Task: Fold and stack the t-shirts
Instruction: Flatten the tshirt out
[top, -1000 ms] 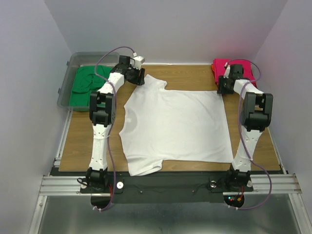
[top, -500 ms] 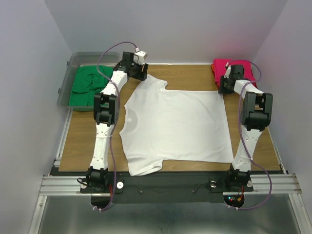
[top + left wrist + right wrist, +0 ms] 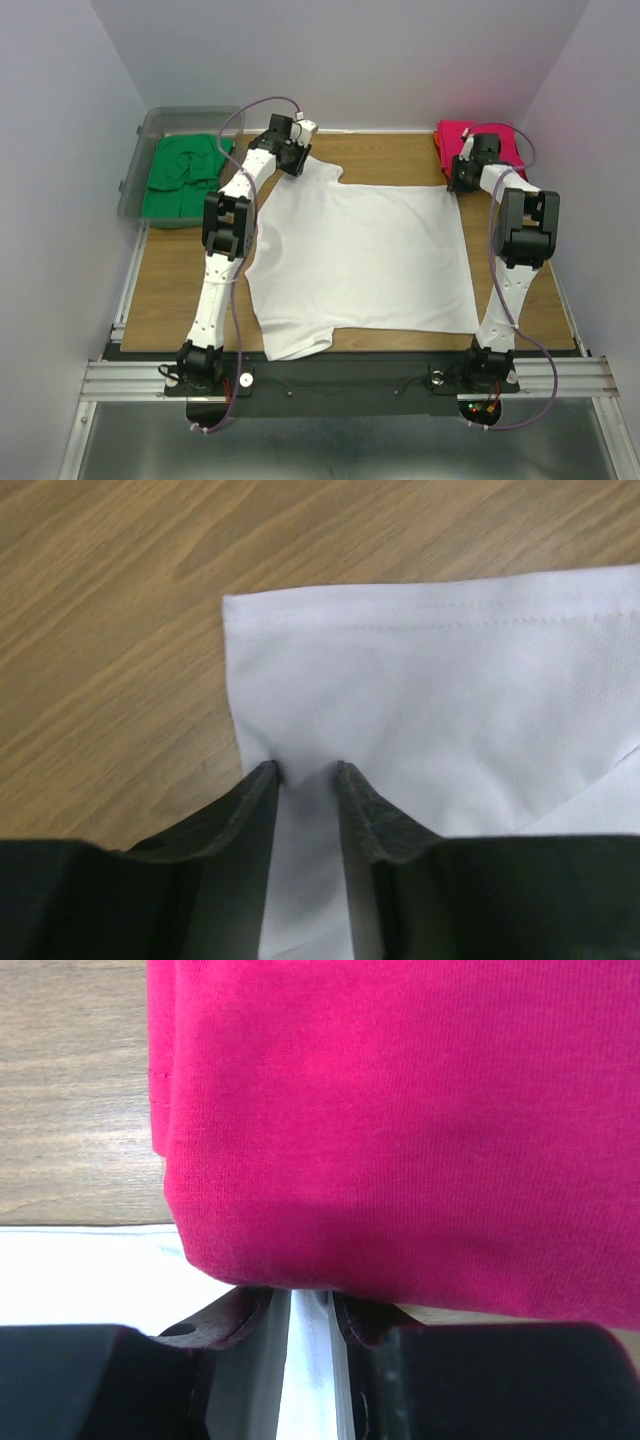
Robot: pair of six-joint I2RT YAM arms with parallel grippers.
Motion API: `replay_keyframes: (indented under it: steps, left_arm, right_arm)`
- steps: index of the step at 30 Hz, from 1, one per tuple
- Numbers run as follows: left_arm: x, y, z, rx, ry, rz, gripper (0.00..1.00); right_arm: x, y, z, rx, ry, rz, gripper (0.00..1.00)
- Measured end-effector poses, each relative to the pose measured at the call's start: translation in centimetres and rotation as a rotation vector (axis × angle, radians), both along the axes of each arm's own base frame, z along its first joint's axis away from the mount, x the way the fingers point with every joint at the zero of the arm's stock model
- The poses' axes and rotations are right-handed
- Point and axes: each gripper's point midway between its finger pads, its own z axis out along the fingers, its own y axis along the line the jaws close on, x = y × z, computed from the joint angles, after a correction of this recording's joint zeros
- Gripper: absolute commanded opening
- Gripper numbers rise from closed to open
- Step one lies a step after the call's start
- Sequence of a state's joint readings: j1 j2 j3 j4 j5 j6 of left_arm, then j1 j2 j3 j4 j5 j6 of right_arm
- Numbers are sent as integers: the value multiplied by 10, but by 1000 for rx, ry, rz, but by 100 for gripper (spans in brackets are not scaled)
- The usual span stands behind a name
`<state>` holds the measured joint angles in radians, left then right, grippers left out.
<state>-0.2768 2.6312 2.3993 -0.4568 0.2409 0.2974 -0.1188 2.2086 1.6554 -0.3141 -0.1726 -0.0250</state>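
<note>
A white t-shirt [image 3: 355, 260] lies spread flat across the table. My left gripper [image 3: 297, 163] is at its far left sleeve; in the left wrist view [image 3: 305, 770] its jaws are shut on the white cloth [image 3: 420, 690] near the sleeve hem. My right gripper [image 3: 456, 180] is at the shirt's far right corner, shut on the white edge [image 3: 310, 1360], pressed against the folded magenta pink t-shirt [image 3: 400, 1110], which lies at the far right corner [image 3: 455, 133]. A green t-shirt [image 3: 180, 175] lies in the bin. The red-orange shirt is not visible.
A clear grey plastic bin [image 3: 137, 168] stands off the table's far left. Walls close in the left, right and back. A metal rail [image 3: 330, 380] runs along the near edge by the arm bases.
My left gripper has moved right along the far edge, onto the white sleeve. The right gripper has barely moved.
</note>
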Motion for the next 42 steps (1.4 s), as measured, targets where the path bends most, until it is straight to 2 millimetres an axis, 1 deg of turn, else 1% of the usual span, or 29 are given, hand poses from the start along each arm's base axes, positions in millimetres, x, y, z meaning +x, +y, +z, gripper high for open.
replay_keyframes:
  steps: [2,4,6,8,9,10,11,13,14,16,17,18,19,22,25,27,29,30,32,35,38,42]
  left_arm:
    - [-4,4,-2,14,9,0,33]
    - [-14,8,-3,29,27,-6,30]
    - [-34,16,-3,51,59,-16,28]
    - [-61,25,-5,78,111,-26,29]
    - [-69,28,-5,86,120,-31,30]
    - [-81,32,-6,97,138,-36,37]
    - [-93,37,-5,109,161,-38,41]
    - [-101,41,-5,125,177,-42,48]
    - [-100,42,-4,128,173,-41,51]
    - [-96,43,0,131,167,-35,52]
    - [-91,44,4,130,159,-29,54]
    - [-84,44,10,127,148,-25,54]
    - [-71,44,18,117,116,-15,54]
    - [-40,40,43,87,29,5,55]
    - [-26,38,54,68,-13,18,58]
    - [-24,39,53,63,-13,25,60]
    - [-23,38,48,61,-8,28,62]
    - [-22,38,42,59,0,30,64]
    - [-21,37,32,56,14,35,65]
    - [-13,33,15,41,29,49,66]
    - [-7,31,1,25,40,70,68]
    - [3,29,5,12,15,86,69]
  right_arm:
    - [0,0,-1,-2,-5,6,23]
    - [0,0,0,-4,-12,9,22]
    - [-4,1,-2,-7,-18,16,22]
    - [-7,2,-1,-7,-29,28,23]
    - [-9,4,-2,-5,-33,37,23]
    - [-13,7,-2,0,-31,47,23]
    - [-16,8,-2,3,-30,54,22]
    - [-22,12,-2,5,-26,72,22]
    - [-24,13,-2,6,-25,78,22]
    - [-24,13,-2,5,-27,87,22]
    - [-24,13,-2,4,-28,90,20]
    - [-24,14,-2,4,-27,91,20]
    - [-24,13,-2,3,-28,93,20]
    - [-25,14,-2,4,-26,94,20]
    - [-25,14,-2,5,-24,95,20]
    - [-25,14,-1,6,-24,95,19]
    - [-25,14,-2,7,-22,96,19]
    - [-25,14,-2,8,-22,97,19]
    - [-25,14,-2,8,-22,97,15]
    - [-26,15,-2,10,-21,98,13]
    - [-26,15,-2,11,-19,99,13]
    - [-26,16,-2,15,-18,102,13]
